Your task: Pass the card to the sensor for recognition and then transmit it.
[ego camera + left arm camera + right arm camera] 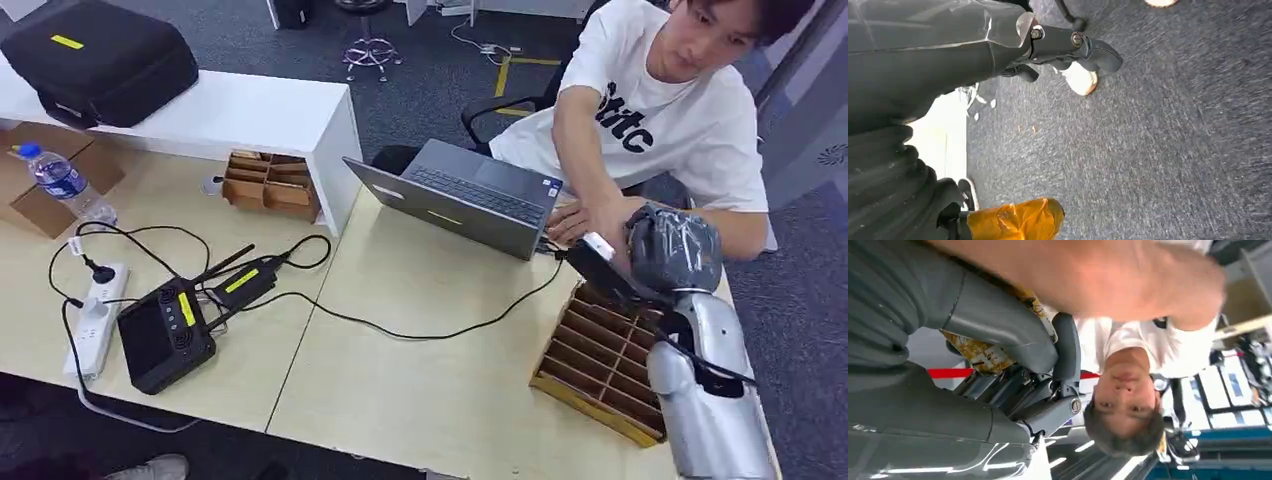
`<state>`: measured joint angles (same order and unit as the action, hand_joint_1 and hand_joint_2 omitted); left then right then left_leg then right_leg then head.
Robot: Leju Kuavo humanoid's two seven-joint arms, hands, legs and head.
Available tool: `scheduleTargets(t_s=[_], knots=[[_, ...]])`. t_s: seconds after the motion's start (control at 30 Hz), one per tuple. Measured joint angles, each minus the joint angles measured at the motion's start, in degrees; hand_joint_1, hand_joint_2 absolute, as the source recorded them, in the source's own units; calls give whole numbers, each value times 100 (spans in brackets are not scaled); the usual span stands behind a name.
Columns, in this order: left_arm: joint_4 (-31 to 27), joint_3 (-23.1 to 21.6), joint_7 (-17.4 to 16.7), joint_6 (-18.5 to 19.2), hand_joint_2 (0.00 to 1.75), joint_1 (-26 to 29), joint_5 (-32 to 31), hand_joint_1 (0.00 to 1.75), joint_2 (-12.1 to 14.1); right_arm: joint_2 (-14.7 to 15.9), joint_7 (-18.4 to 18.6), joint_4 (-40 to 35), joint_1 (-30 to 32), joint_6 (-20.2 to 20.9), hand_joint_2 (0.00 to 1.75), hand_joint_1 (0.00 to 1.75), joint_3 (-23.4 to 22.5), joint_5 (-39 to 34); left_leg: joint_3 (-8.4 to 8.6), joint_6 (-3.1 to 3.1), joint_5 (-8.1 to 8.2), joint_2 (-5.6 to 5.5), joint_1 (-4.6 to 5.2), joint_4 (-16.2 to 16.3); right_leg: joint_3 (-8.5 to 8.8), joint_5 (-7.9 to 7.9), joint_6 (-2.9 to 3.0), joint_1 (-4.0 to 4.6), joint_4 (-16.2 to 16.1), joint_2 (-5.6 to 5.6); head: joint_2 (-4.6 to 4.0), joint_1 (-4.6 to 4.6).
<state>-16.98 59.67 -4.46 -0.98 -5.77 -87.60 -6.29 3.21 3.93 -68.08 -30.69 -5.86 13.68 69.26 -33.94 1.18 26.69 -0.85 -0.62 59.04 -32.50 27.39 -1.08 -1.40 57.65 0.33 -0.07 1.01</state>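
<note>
- Silver-armed right hand (668, 250) is raised over the right end of the tabletop (430, 380), above a wooden divider tray (600, 365), with its wrapped grey back toward the head camera.
- Its fingers (1065, 347) are closed on the card (983, 352): in the right wrist view a yellow patterned card sits pinched between the thick grey thumb and the darker fingers.
- From the head view the card itself is hidden behind the hand; a dark piece with a pale tip juts out from the hand's near side, and I cannot tell what it is.
- A person (680, 110) in a white T-shirt sits across the tabletop, one hand (575, 222) resting just beside the robot's hand, next to an open grey laptop (470, 195).
- The person's forearm passes close over the right wrist camera, blurred.
- The left hand (1068, 47) hangs over grey carpet (1158, 150); its dark fingers look loosely curled with nothing between them, though how far they are open I cannot tell.
- On the left part of the tabletop lie a black handheld controller (165, 335), a white power strip (95, 320) and a water bottle (65, 185).
- A black case (100, 60) rests on a white shelf (260, 115).
</note>
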Motion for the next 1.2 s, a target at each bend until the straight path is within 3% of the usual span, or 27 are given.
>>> scheduleTargets(t_s=[0.13,0.37,0.4,0.43,0.9,1.03,1.2], knots=[[6,-125,-44,22,175,-39,0,0,0,-7,92,763,-518,29,175,175,74,116,-5,-5,-9,-16,0,1,0,0,0,0,0,-16,0,0],[22,-208,-88,24,175,-42,0,0,0,-22,75,1385,-645,-171,175,175,142,219,-20,-5,-8,-38,0,2,-5,3,-2,0,-1,-31,0,0],[24,-221,-88,24,175,-42,0,0,0,-24,70,1447,-675,-173,175,108,144,221,-21,-5,-8,-38,0,2,-7,4,-3,0,-1,-31,0,-2],[26,-230,-88,24,175,-45,0,0,2,-24,70,1517,-703,-173,175,0,147,221,-21,-5,-8,-38,0,2,-7,5,-4,0,-2,-31,0,0],[31,-271,-101,13,175,-38,7,0,4,-24,-43,1691,-565,-335,175,0,48,70,-18,-5,-9,-33,0,2,-9,4,-5,0,-2,-27,0,-2],[35,-271,-101,-2,175,-30,9,0,22,-24,-220,1639,-500,-313,175,0,-166,-416,-19,-5,-8,-33,0,2,-9,5,-5,0,-2,-27,0,-2],[44,-271,-83,-44,175,4,17,0,39,15,-404,1580,-433,-133,175,0,-818,-1729,-20,-5,-8,-36,1,4,-11,5,-5,-1,-5,-29,0,-2]])
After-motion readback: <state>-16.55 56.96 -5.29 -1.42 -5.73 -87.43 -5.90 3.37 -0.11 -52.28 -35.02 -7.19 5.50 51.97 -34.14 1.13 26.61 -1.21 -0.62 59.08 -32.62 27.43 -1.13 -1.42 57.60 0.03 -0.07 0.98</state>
